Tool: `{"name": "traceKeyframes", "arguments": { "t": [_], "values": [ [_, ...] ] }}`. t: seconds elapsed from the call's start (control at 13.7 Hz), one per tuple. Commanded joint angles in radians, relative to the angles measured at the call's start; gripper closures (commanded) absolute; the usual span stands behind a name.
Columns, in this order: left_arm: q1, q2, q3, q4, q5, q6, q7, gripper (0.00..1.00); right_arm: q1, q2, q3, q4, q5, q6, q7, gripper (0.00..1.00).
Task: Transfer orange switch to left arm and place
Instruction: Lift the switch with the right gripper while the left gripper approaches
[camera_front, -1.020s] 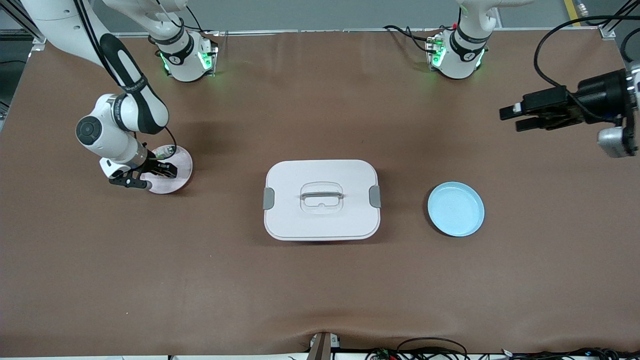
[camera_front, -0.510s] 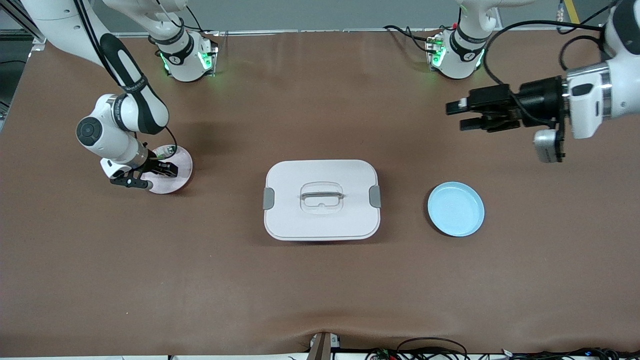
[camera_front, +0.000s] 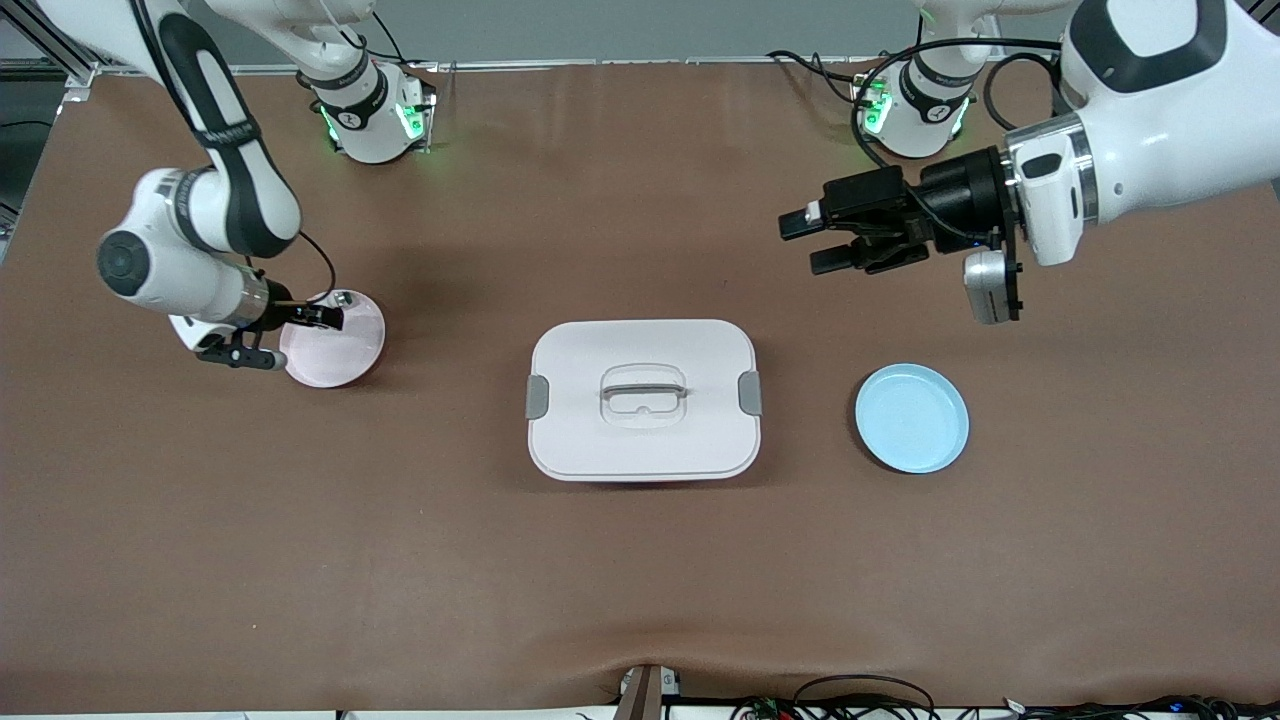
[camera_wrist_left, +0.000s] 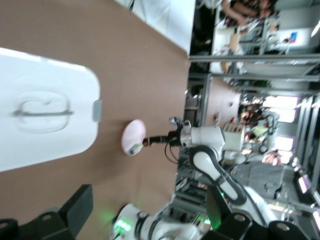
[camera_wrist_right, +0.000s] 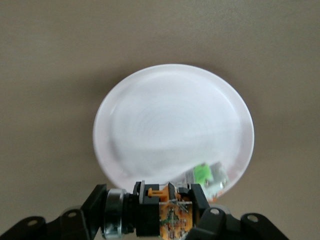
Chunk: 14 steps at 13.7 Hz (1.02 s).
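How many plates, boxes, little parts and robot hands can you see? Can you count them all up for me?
Plates: 2, pink plate and blue plate
Boxes: 1, box
Little parts: 2, orange switch in the right hand, green part on the pink plate
Hands: 2, right hand and left hand
Total: 7

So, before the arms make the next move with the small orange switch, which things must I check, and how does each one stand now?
1. Right gripper is shut on the small black-and-orange switch: ok.
2. Switch is lifted off the round pink plate: ok.
3. Green-and-silver component remains on the plate: ok.
4. Left gripper is open, over bare table between its base and the large white box: ok.
5. Grippers close enough for handover: not ok.
6. Round blue plate holds nothing: ok.
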Motion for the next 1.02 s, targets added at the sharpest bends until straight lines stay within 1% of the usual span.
{"name": "traceKeyframes", "arguments": {
  "t": [0.0,0.15,0.29,0.44,0.51,0.58,0.66,0.8,0.95],
  "values": [
    [0.001,0.018,-0.059,-0.004,-0.039,0.113,-0.022,0.0,-0.003,-0.019,-0.002,0.159,0.075,-0.232,0.071,1.0],
    [-0.024,0.043,-0.091,0.004,-0.039,0.197,-0.055,0.0,0.008,-0.019,0.006,0.248,0.079,-0.33,0.194,1.0],
    [-0.078,0.063,-0.096,0.006,-0.035,0.258,-0.081,0.0,0.041,-0.019,0.007,0.32,0.091,-0.412,0.309,1.0],
    [-0.104,0.072,-0.096,0.004,-0.026,0.267,-0.105,0.0,0.081,-0.02,0.007,0.395,0.181,-0.47,0.5,1.0],
    [-0.109,0.077,-0.096,0.004,-0.026,0.267,-0.117,0.0,0.112,-0.019,0.007,0.431,0.216,-0.489,0.638,1.0],
    [-0.132,0.084,-0.096,0.006,-0.024,0.27,-0.127,0.0,0.179,-0.015,0.007,0.483,0.224,-0.5,0.806,1.0],
    [-0.146,0.092,-0.096,0.006,-0.01,0.284,-0.136,0.0,0.234,-0.011,0.007,0.532,0.224,-0.507,0.926,1.0],
    [-0.192,0.107,-0.096,0.006,-0.004,0.331,-0.168,0.0,0.311,0.023,0.007,0.647,0.229,-0.524,1.092,1.0],
    [-0.238,0.124,-0.096,0.006,-0.004,0.417,-0.182,0.0,0.371,0.09,0.007,0.765,0.234,-0.544,1.261,1.0]
  ]
}}
